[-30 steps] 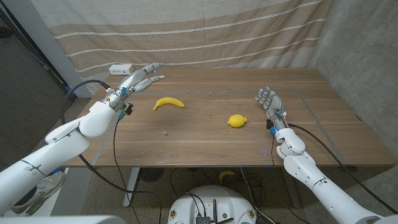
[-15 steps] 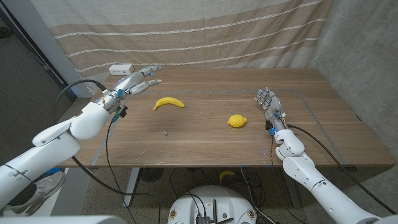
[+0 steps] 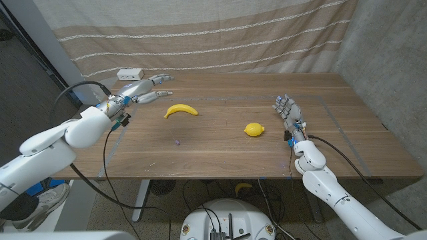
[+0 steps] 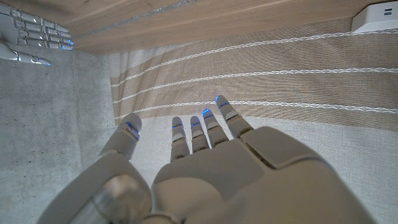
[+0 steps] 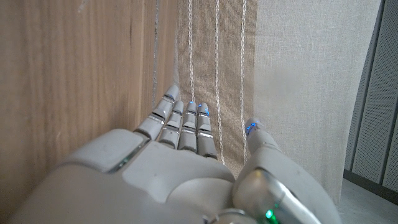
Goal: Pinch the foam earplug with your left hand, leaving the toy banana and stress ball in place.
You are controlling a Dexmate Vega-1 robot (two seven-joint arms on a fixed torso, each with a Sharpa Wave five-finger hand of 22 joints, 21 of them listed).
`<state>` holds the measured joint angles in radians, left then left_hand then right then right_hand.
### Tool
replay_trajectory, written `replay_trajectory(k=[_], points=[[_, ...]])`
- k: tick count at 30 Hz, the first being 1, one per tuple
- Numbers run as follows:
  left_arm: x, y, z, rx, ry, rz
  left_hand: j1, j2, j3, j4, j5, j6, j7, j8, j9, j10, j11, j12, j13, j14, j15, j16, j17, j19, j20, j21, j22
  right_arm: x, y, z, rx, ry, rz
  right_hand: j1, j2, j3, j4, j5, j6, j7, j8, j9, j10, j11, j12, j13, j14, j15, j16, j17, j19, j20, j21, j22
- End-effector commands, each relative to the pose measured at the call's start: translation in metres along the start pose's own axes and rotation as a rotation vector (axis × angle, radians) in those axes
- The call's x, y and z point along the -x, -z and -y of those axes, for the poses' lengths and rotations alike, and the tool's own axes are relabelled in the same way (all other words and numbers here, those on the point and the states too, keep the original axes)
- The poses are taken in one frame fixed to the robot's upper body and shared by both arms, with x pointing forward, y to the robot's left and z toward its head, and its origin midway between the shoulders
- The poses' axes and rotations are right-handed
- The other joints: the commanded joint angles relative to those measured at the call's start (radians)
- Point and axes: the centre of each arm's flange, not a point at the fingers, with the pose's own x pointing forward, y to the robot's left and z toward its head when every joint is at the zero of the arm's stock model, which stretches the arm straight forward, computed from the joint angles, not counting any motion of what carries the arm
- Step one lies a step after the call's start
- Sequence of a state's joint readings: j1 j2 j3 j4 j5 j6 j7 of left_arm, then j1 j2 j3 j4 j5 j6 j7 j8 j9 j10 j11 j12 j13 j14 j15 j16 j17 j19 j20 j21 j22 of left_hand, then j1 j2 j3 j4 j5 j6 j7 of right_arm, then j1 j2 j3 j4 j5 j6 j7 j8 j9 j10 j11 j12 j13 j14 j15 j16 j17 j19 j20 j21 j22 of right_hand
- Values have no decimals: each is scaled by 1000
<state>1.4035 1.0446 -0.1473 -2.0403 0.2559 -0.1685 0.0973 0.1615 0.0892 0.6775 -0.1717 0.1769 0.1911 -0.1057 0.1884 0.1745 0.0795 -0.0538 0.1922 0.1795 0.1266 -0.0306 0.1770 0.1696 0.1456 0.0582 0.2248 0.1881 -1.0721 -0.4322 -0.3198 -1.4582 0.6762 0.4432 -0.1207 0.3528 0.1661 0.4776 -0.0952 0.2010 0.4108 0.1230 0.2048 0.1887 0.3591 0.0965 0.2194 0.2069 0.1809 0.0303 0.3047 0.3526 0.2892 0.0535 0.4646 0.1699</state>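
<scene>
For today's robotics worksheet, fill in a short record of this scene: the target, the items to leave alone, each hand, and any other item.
target: foam earplug, small, purple, alone on the table mid-front
leave in place: toy banana; lemon-shaped stress ball
left hand: open, fingers spread, above the table's far left, beyond the banana
right hand: open, right of the ball, apart from it
other: white power strip at the back left edge

I looked for lettering and found none I could read. The white box (image 3: 129,73) at the table's far left edge showed no legible label from the head camera, and in the left wrist view its face showed only two dark slots. The curtain (image 3: 200,33) carried only woven stripes, no writing.
</scene>
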Motion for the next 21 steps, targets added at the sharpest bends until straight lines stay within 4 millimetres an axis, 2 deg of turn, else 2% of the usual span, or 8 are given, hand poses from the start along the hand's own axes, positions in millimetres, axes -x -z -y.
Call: replay_trajectory(k=[1,5,21], points=[[4,-11,-8,-202,135,-13,10,-12,1,-13,3,5,-15,4,5,-4,-1,-2,3,-10,-1,-1,6,-6,-4,-3,3,8,-1,-2,-3,-3,7,8,4,4,-8,4,13,0,1,1,13,1,6,3,6,3,-4,2,7,-1,-6,6],[6,-16,-11,-262,163,-15,19,-22,1,-18,4,11,-23,8,5,-8,-9,-2,4,-15,-4,0,6,-10,-7,-5,2,9,0,-2,-4,-5,5,7,4,3,-8,4,16,1,2,1,15,1,6,3,6,3,-4,1,8,-1,-7,6],[14,-32,-17,-463,219,-9,57,-50,3,-23,8,20,-48,16,6,-32,-13,-6,5,-36,-10,0,7,-19,-18,-11,1,14,3,-4,-13,-6,4,5,5,3,-8,4,25,6,3,2,22,6,8,4,7,2,-4,1,11,0,-11,6]])
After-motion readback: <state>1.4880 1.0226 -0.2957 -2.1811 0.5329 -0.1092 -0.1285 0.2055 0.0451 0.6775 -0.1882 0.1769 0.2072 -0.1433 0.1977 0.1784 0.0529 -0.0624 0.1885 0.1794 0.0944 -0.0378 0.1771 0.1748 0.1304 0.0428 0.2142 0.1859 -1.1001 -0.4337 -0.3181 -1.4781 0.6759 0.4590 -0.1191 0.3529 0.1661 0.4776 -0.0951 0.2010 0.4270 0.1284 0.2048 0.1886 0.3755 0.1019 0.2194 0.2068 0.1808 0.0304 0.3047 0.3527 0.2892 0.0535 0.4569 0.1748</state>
